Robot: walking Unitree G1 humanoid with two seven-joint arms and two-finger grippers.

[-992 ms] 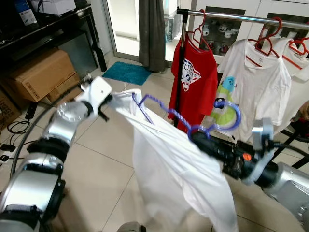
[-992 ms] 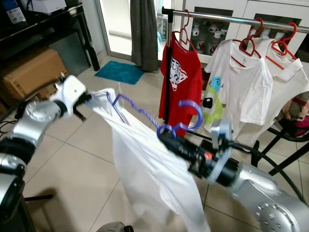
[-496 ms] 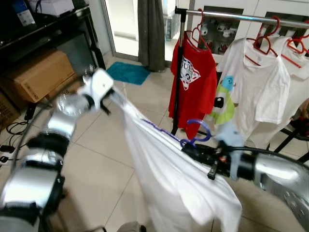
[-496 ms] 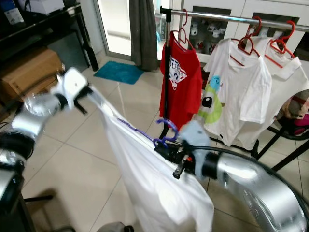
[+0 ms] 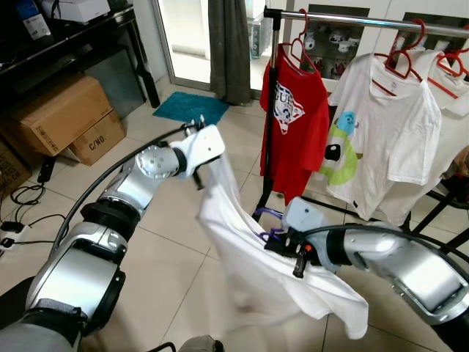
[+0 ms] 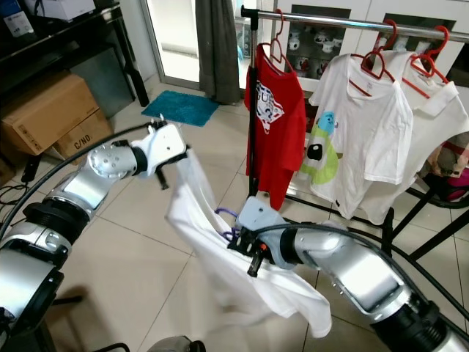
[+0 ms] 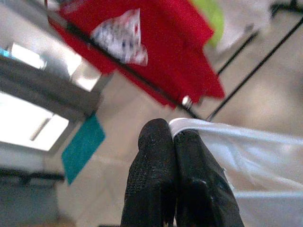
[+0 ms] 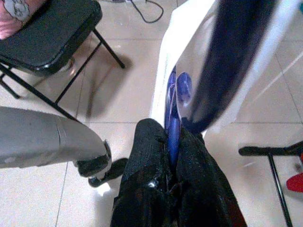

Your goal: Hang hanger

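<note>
Left eye view: a white shirt (image 5: 256, 249) on a purple hanger (image 5: 267, 224) sags between the robot's two arms, well short of the clothes rail (image 5: 366, 18) at 1 o'clock. The left end effector (image 7: 173, 142), raised at 10 o'clock of the garment, is pinched closed on a fold of the white cloth. The right end effector (image 8: 169, 137), low at centre frame, is clamped on the hanger's purple stem, the hook poking up just beside it. By the look of things the task is at its middle stage: hanger and shirt are in hand, but the hook is not yet on the rail, and the lift and the reach towards it remain. On the rail already hang a red T-shirt (image 5: 297, 110) and a white T-shirt (image 5: 385, 117) on red hangers, leaving a wide stretch of free bar between them. The rack's upright pole (image 5: 272, 88) stands at the rail's left end. Cardboard boxes (image 5: 62, 114) sit at 9 o'clock, a teal mat (image 5: 192, 108) at 11 o'clock on the tiled floor (image 5: 168, 249).
</note>
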